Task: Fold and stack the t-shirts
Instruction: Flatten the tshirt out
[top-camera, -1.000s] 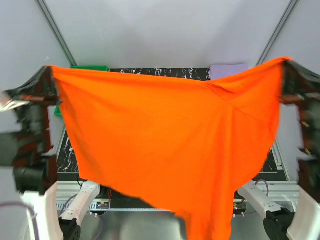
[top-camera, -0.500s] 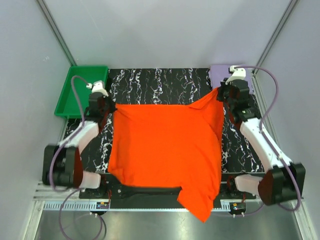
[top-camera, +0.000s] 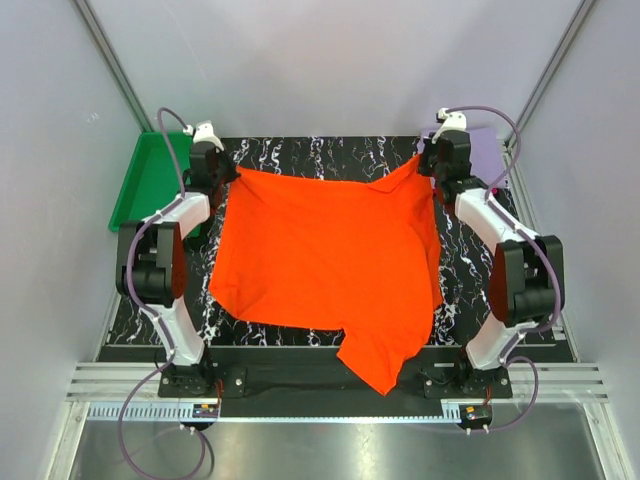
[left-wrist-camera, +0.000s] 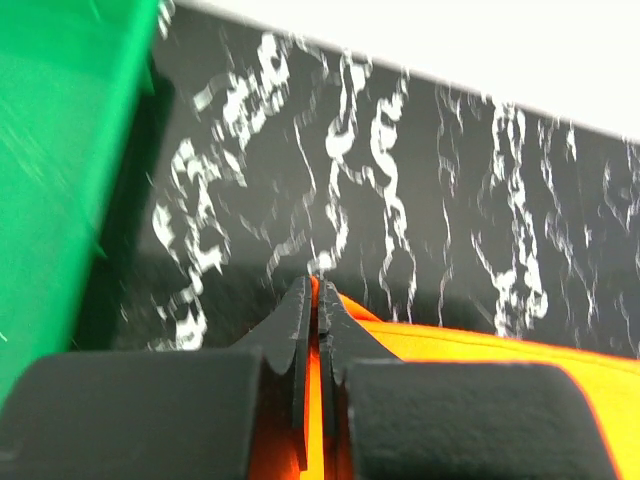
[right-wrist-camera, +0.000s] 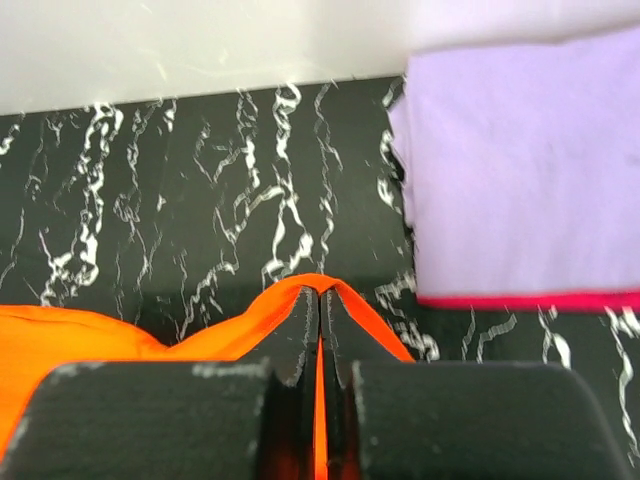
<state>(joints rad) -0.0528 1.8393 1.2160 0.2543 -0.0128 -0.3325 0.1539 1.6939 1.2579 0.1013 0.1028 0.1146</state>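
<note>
**Status.** The orange t-shirt (top-camera: 330, 260) is held opened out over the middle of the worktop (top-camera: 320, 152). Its far edge runs between the two arms. A flap at its near right hangs past the near edge of the worktop.

**Pincers.** The left pincer (left-wrist-camera: 314, 290) is pressed together on the far left corner of the orange t-shirt, and a thin line of orange cloth shows between its fingers. The right pincer (right-wrist-camera: 320, 295) is pressed together in the same way on the far right corner. Both are moving well above the far part of the worktop.

**Completed items.** The lavender t-shirt (right-wrist-camera: 520, 160) rests as a neat rectangle in the far right corner, just beside the right pincer. A narrow strip of the crimson-pink t-shirt (right-wrist-camera: 520, 299) shows along its near edge, apparently underneath it. These two are judged folded and stacked.

**Remaining items.** The orange t-shirt shows no fold yet. It has creases near the right corner, and the overhanging flap is not laid out. It has yet to be folded and placed on the stack.

**Other.** The green tray (top-camera: 140, 180) stands at the far left, apart from the cloth.
</note>
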